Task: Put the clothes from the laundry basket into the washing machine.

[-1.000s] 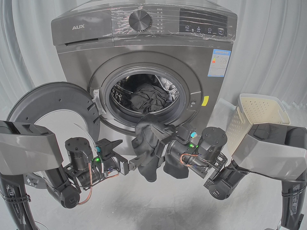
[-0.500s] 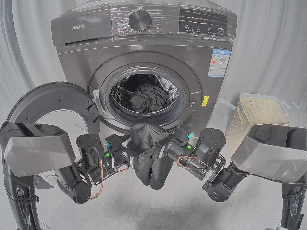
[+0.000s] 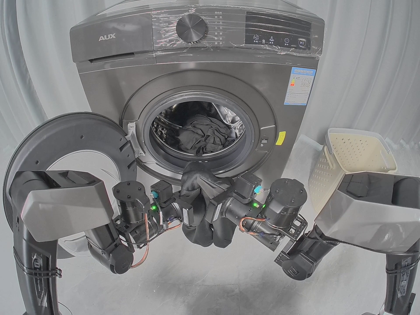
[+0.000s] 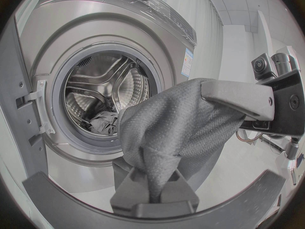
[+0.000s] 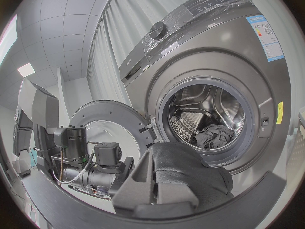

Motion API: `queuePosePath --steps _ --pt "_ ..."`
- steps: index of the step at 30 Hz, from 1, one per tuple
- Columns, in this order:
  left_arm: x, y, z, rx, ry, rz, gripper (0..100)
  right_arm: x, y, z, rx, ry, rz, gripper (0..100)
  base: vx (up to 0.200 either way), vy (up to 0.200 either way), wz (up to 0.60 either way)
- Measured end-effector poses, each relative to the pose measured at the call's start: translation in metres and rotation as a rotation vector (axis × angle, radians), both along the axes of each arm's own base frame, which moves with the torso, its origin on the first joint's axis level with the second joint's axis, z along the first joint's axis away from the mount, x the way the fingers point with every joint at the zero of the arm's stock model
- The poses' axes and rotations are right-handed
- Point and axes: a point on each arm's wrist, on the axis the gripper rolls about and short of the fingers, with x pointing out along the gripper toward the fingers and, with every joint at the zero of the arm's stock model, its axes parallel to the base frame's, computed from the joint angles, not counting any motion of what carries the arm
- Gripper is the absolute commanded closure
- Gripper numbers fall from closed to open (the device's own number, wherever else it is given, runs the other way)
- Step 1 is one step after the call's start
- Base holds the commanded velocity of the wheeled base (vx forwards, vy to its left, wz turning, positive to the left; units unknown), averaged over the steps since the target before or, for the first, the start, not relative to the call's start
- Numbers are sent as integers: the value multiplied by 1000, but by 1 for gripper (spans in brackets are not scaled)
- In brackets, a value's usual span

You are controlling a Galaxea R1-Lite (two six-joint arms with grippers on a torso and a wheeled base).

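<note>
A dark grey garment (image 3: 202,188) hangs bunched just below the washing machine's (image 3: 131,84) open drum mouth, its top touching the lower rim. My left gripper (image 3: 191,218) is shut on its lower fold (image 4: 155,163), and my right gripper (image 3: 215,203) is shut on its other side (image 5: 187,166). In the left wrist view the right gripper's finger (image 4: 238,97) lies over the cloth. More dark clothes (image 3: 203,134) lie inside the drum (image 5: 213,135). The cream laundry basket (image 3: 350,154) stands at the right, no clothes visible in it.
The round machine door (image 3: 70,141) stands swung open at the left, close behind my left arm. Pale curtains hang behind the machine. Bare light floor (image 3: 197,276) stretches in front of the machine.
My left gripper has moved right and closed on the hanging garment. Both grippers have drawn together, and the cloth has bunched up.
</note>
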Motion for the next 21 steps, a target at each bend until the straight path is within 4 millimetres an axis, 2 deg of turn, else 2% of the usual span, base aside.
queuePosePath --steps 9,10,16,21 --pt "3 3 5 -13 -12 46 100 -2 2 -2 1 7 -21 100 0 0 0" --pt "3 4 6 -16 -16 49 100 -3 3 -2 1 8 -20 0 0 0 0" --pt "3 4 16 -34 -39 65 100 -6 5 -4 -3 13 -11 0 0 0 0" --pt "4 5 25 -53 -54 70 100 -15 -2 -11 -34 40 -5 0 0 0 0"
